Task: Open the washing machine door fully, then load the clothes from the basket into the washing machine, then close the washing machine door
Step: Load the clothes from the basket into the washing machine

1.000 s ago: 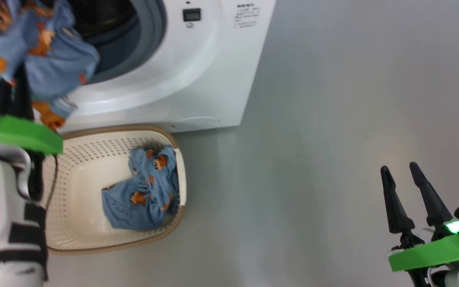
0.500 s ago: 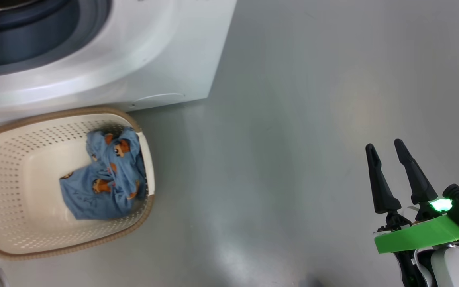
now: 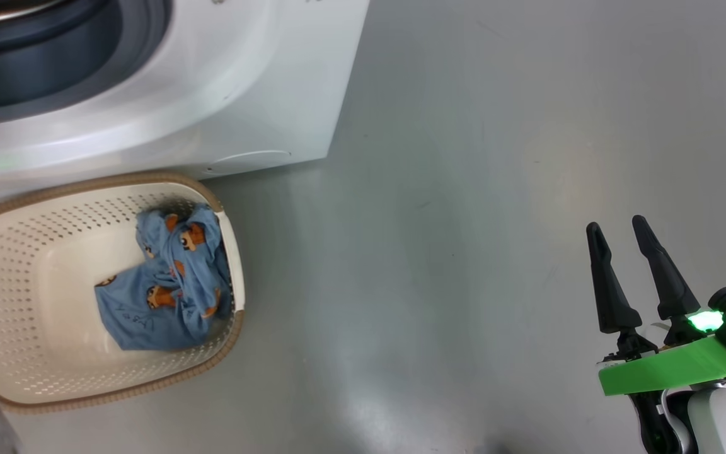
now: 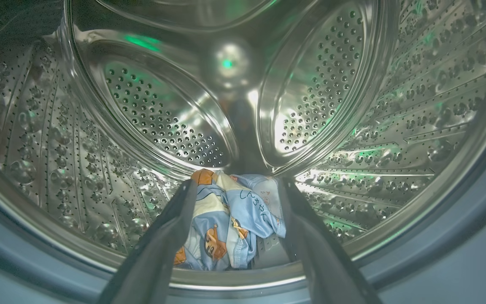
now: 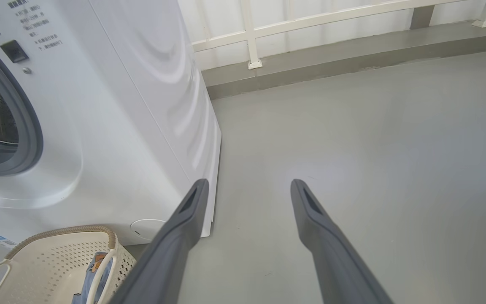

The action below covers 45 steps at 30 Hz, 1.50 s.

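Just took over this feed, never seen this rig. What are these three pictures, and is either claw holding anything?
A two-armed wheeled robot, three cameras. Head view, looking down: the washing machine, the basket with one blue printed garment in it, and the right claw, open and empty above the floor. Left wrist view: the left claw, open, pointing into the steel drum, where a second garment lies between its fingers. Right wrist view looks along the right claw past the machine's side. Nothing is held.
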### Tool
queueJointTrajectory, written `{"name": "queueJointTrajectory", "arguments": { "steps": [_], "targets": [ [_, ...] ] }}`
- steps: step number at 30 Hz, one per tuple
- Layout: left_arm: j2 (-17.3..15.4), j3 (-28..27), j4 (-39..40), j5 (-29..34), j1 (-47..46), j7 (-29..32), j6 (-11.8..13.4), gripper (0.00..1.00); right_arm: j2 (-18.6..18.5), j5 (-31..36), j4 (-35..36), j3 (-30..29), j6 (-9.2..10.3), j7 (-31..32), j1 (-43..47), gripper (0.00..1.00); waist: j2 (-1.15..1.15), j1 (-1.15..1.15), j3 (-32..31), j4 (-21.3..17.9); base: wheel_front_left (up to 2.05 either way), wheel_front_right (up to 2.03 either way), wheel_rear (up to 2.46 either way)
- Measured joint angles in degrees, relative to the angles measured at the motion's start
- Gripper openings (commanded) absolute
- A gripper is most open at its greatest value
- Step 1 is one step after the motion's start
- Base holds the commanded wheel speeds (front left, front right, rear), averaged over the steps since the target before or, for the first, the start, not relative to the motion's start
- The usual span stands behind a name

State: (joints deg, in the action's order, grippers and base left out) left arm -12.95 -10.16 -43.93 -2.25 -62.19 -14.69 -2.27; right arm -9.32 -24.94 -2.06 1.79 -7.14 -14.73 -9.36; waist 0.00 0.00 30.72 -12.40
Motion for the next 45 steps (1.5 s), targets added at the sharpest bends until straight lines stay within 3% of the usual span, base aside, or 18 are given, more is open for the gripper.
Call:
{"name": "queueJointTrajectory", "arguments": {
  "steps": [28, 45],
  "targets": [
    [10.13, -1.41, 14.43, -1.59, 28.61, 0.00, -3.14, 1.00, -3.88, 0.68, -0.57, -1.37, 0.00, 0.00, 3.44, 1.00, 0.00, -0.01, -9.51, 6.85, 0.00, 0.00, 0.00],
    [11.20, -0.16, 21.15, -1.58, 45.48, 0.01, -3.64, 1.00, -4.88, 1.11, -1.99, -2.01, 0.00, 0.01, 10.11, 1.00, 0.00, 0.00, -18.81, 9.35, 0.00, 0.00, 0.00]
  ]
}}
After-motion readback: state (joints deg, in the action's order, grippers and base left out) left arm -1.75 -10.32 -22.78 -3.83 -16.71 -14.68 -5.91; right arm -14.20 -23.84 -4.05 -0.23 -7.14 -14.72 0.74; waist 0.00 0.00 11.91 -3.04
